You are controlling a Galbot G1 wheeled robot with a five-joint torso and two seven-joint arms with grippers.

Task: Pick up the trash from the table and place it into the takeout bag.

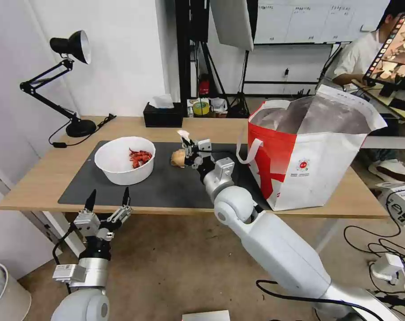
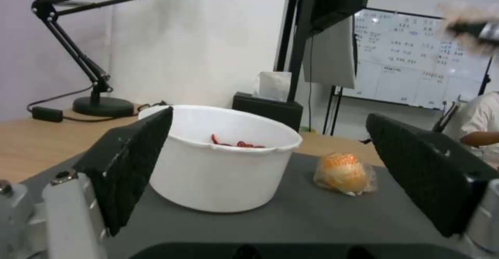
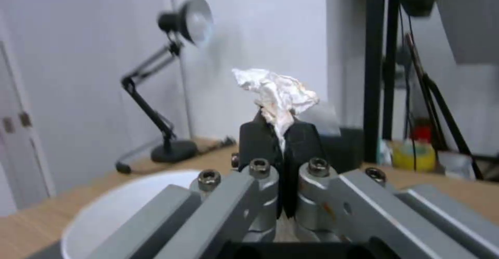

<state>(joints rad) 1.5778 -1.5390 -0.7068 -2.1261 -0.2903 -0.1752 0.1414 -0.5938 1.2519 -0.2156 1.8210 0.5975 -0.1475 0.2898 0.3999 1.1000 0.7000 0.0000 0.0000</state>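
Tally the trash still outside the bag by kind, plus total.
Bowl with red shells, on the mat: 1
Wrapped bun, on the mat: 1
Tissue, pinched in the right gripper above the table: 1
Total: 3
Left gripper is open at the table's near edge, holding nothing.

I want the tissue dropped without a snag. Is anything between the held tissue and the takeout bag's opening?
Nothing visible does. The right gripper holds the crumpled tissue above the mat, and the takeout bag stands to its right with its mouth open. Only the bag's near rim and white handle lie along that way.
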